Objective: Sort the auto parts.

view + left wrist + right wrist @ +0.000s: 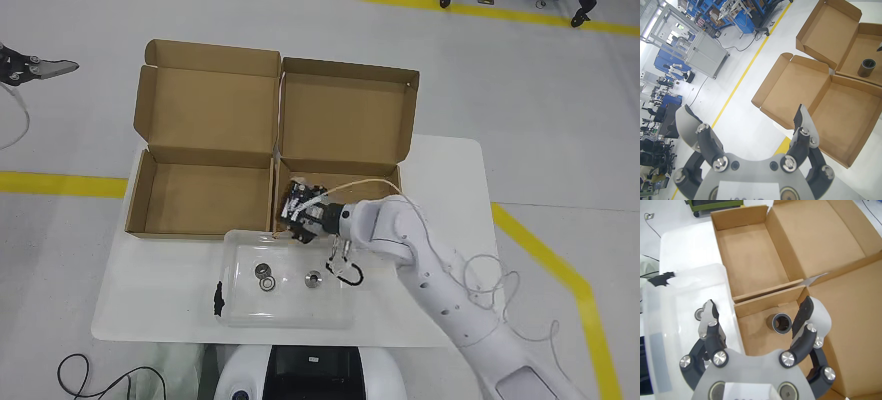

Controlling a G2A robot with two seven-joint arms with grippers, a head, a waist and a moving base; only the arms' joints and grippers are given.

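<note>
The right claw hangs with its jaws spread wide over the near-left corner of the right cardboard box. One finger is above the clear plastic tray and the other is above the box floor. Below the gap between them stands a short metal bushing, gripped by nothing. It rests on end on the box floor with its long axis vertical and its dark-rimmed open bore pointing straight up. It sits close to the wall this box shares with the left cardboard box and about midway between the wall facing the tray and the lid side. The left wrist view shows the same bushing upright in the farther box. Both boxes lie side by side, touching, on the white tabletop, their lids folded back flat. The tray sits just in front of them and holds three small round bearings: two close together and one apart from them towards the right arm. A small black part lies at the tray's left wall; whether it is inside or outside cannot be told. The left claw is held off the tabletop's far-left side, above the floor with its yellow line, its jaws wide apart and holding nothing.
</note>
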